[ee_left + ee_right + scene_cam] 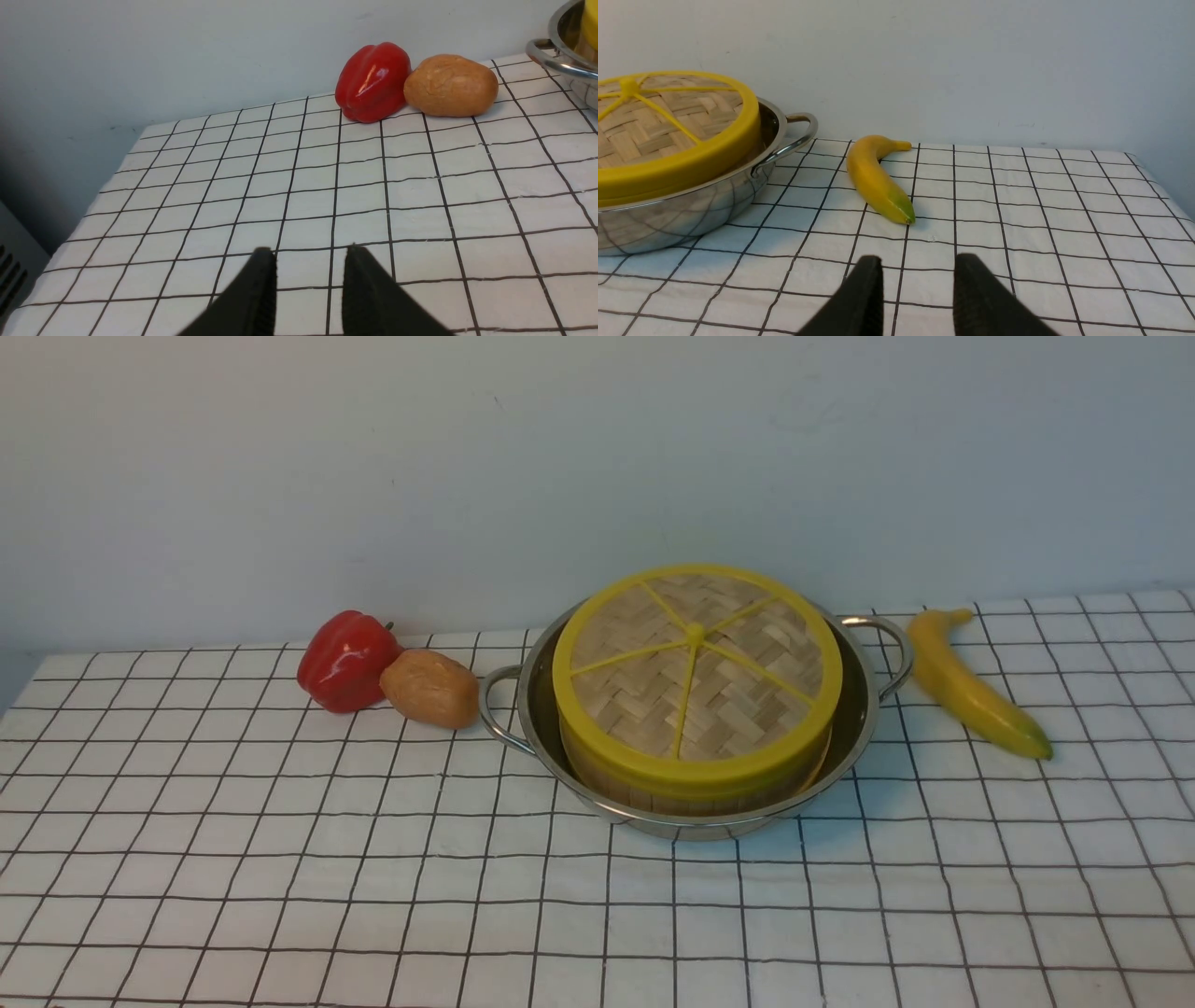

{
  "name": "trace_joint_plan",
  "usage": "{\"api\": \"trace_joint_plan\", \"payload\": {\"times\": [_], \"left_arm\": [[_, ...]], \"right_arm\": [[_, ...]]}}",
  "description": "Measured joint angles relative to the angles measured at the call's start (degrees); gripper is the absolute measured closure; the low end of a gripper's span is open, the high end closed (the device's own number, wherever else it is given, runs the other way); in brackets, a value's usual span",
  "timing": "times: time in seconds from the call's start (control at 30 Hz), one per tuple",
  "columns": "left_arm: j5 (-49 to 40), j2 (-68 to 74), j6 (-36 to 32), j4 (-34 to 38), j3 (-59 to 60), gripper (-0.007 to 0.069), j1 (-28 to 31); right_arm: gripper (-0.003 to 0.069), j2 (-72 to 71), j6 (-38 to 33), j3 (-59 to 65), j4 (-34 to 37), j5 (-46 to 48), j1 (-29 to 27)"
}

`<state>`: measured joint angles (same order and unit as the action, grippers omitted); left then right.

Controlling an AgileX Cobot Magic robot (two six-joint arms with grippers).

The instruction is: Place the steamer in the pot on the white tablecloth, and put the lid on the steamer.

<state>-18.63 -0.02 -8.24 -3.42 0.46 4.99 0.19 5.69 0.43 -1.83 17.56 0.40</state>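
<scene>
The lid (695, 674) hides the steamer's (691, 789) contents, presumably still inside.

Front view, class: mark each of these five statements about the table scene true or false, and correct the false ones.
1. The lid sits on top of the steamer. True.
2. The steamer stands on the white tablecloth beside the pot. False: it stands inside the pot.
3. The banana lies on the robot's right of the pot. True.
4. The red pepper lies inside the pot. False: it lies on the cloth to the left of the pot, next to a brown potato.
5. The left hand holds the lid. False: it is empty above bare cloth, as is the right hand.
</scene>
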Motion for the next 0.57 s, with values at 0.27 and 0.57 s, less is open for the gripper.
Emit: {"api": "trace_joint_plan", "payload": {"times": [0.27, 0.57], "left_arm": [[0.0, 0.0, 0.0, 0.0, 0.0, 0.0413, 0.0], [0.0, 0.0, 0.0, 0.0, 0.0, 0.0402, 0.0]], "right_arm": [[0.0419, -0.3, 1.2, 0.0, 0.0, 0.0, 0.0], [0.0419, -0.3, 1.3, 0.0, 0.0, 0.0, 0.0]]}}
